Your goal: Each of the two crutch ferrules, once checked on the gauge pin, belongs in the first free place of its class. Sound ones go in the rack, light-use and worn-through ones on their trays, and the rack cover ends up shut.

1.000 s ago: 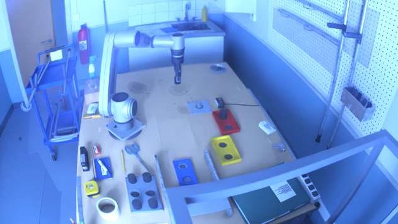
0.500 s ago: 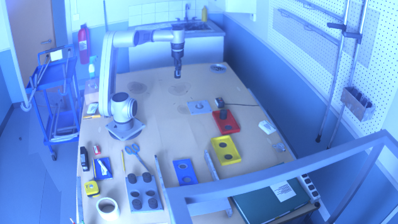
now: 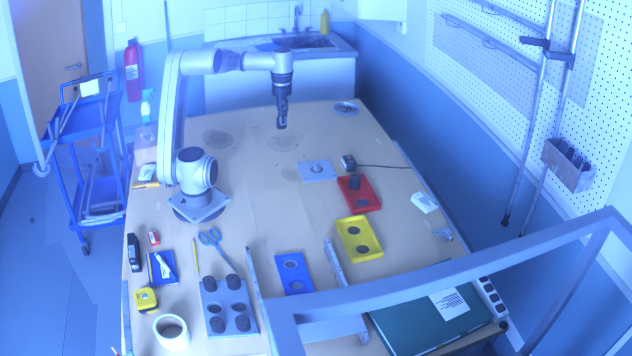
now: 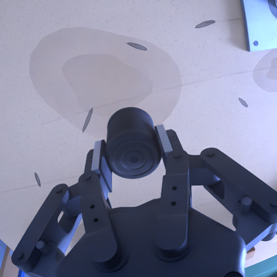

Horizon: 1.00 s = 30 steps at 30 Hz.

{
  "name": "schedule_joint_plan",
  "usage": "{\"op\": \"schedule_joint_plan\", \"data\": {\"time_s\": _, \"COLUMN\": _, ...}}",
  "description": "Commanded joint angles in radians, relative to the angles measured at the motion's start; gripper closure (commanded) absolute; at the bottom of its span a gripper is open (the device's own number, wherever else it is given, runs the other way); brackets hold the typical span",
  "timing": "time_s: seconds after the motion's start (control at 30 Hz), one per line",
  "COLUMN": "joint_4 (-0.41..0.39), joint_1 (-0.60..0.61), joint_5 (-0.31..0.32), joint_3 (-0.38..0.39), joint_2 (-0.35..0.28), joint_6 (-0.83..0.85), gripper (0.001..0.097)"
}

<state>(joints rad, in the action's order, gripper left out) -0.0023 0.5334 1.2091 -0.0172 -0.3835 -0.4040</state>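
A dark crutch ferrule (image 4: 132,144) is held in my closed gripper (image 3: 281,123), raised above a stain at the far middle of the table, its ringed end facing the wrist camera. A second ferrule (image 3: 354,181) stands upright on the red tray (image 3: 358,192). The gauge pin plate (image 3: 316,170) lies just left of the red tray's far end. The yellow tray (image 3: 358,238) and blue tray (image 3: 294,272) each show two empty seats. The grey rack (image 3: 227,305) near the front edge holds several ferrules, with two seats empty in its middle row.
A small dish (image 3: 346,108) sits at the table's far right corner. Scissors (image 3: 214,241), a tape roll (image 3: 171,331) and small tools lie at the front left. A rail (image 3: 440,272) crosses the front right, and a blue cart (image 3: 87,150) stands left of the table.
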Motion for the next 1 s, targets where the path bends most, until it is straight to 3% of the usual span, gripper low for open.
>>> {"op": "schedule_joint_plan", "data": {"time_s": 0.0, "joint_4": 0.003, "joint_1": 0.000, "joint_5": 0.003, "joint_3": -0.006, "joint_2": 0.003, "joint_6": 0.000, "gripper": 0.0901}}
{"op": "schedule_joint_plan", "data": {"time_s": 0.47, "joint_4": 0.003, "joint_1": -0.050, "joint_5": -0.010, "joint_3": 0.038, "joint_2": 0.035, "joint_6": -0.050, "gripper": 0.0901}}
{"op": "schedule_joint_plan", "data": {"time_s": 0.97, "joint_4": 0.003, "joint_1": -0.261, "joint_5": -0.035, "joint_3": 0.131, "joint_2": 0.103, "joint_6": -0.260, "gripper": 0.0901}}
